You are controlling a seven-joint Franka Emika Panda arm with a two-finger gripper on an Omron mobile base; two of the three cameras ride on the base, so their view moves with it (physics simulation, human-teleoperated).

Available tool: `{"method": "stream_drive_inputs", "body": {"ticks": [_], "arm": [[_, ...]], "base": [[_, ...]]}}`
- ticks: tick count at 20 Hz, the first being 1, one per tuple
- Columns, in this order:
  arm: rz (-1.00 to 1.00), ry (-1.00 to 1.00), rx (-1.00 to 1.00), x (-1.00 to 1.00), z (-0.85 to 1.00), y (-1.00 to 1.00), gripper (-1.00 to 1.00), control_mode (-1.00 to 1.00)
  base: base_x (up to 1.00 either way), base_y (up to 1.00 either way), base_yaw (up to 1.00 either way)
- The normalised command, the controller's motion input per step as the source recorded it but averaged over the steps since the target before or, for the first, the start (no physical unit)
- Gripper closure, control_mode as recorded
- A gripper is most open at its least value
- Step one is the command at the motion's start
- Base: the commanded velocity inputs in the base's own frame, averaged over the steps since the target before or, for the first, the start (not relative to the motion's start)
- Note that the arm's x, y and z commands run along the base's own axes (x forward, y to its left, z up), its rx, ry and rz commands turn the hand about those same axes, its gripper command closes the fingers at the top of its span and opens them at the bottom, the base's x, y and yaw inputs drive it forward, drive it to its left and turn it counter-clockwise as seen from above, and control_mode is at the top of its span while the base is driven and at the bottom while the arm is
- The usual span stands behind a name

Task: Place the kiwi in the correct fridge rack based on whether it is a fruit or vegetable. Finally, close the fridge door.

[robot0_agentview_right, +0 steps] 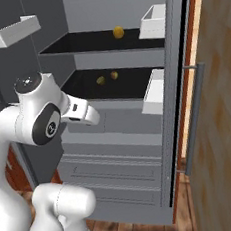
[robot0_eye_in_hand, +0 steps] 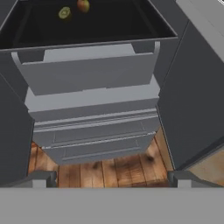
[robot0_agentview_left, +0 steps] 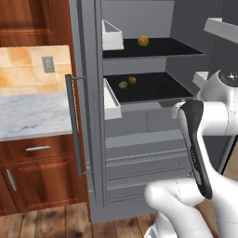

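The kiwi is small and olive-green. It lies on the lower black fridge rack, beside a round orange-brown fruit. My gripper is open and holds nothing. It hangs in front of the fridge, below and short of the rack, facing the grey drawers. The fridge door stands wide open.
A yellow-orange fruit sits on the upper rack. White door bins stick out from the open door, whose long handle faces outward. A marble counter with wood cabinets lies left of the fridge.
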Motion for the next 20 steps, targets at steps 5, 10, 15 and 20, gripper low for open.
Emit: {"method": "stream_drive_inputs", "body": {"ticks": [5,10,15,20], "arm": [[0.00,0.00,0.00,0.00,0.00,0.00,-1.00,-1.00],[0.00,-0.01,0.00,-0.17,0.00,0.01,-1.00,-1.00],[0.08,-0.25,-0.09,-0.47,0.14,0.53,-1.00,-1.00],[0.10,-0.37,-0.22,-0.29,0.11,1.00,-1.00,-1.00]], "base": [[0.00,0.00,0.00],[0.00,0.00,0.00],[0.00,0.00,0.00],[0.00,0.00,0.00]]}}
